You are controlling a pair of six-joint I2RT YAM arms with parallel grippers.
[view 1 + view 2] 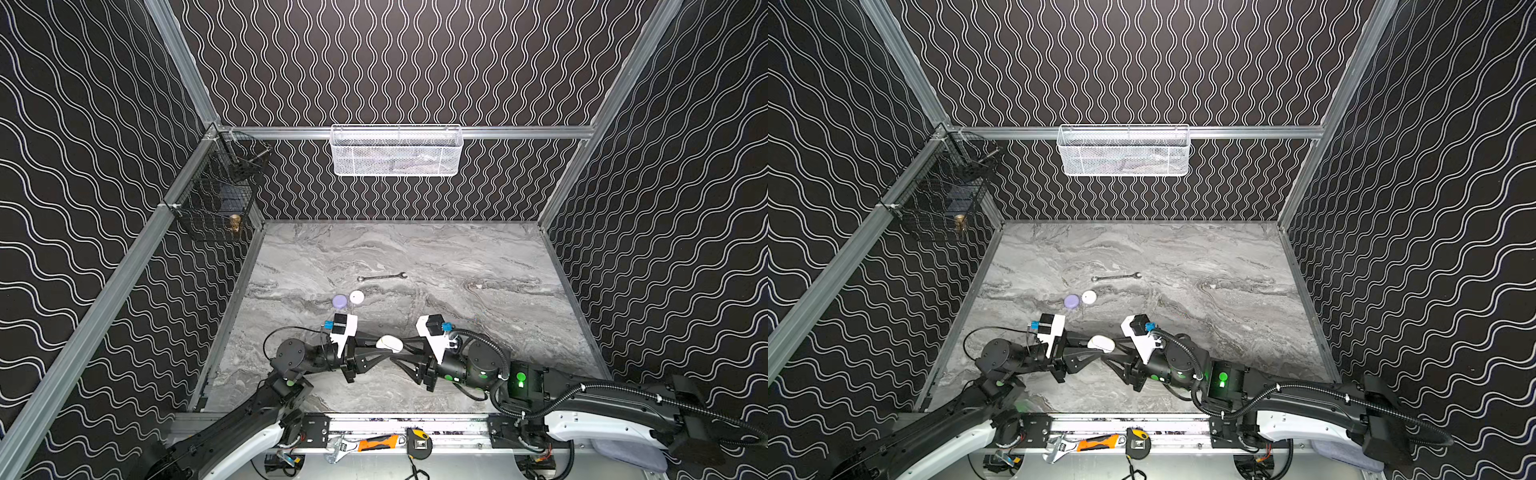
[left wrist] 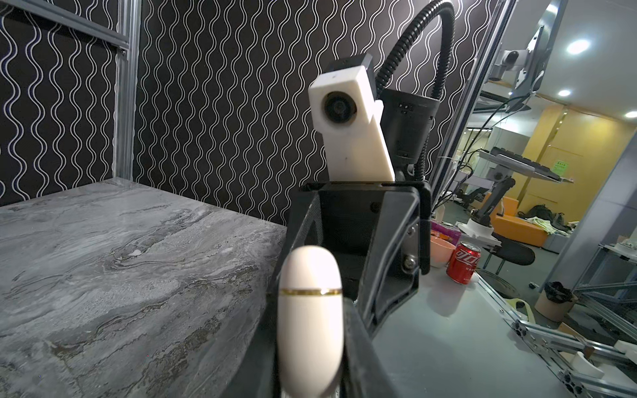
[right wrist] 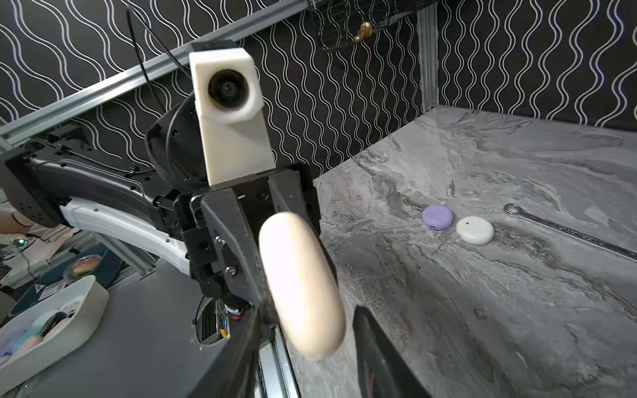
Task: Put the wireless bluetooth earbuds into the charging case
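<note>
cream charging case — pinched by left gripper.

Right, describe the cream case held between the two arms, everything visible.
The cream case is a smooth, glossy plastic oval with a thin gold band round its seam, lid shut. The left end effector clamps it in the air above the marble table. The right end effector brackets it, a gap showing beside one finger.

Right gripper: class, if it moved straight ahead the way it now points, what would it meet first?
Probably the cream oval charging case, pinched in the left gripper and sitting at the tips of the right gripper; the left gripper lies directly behind.
</note>
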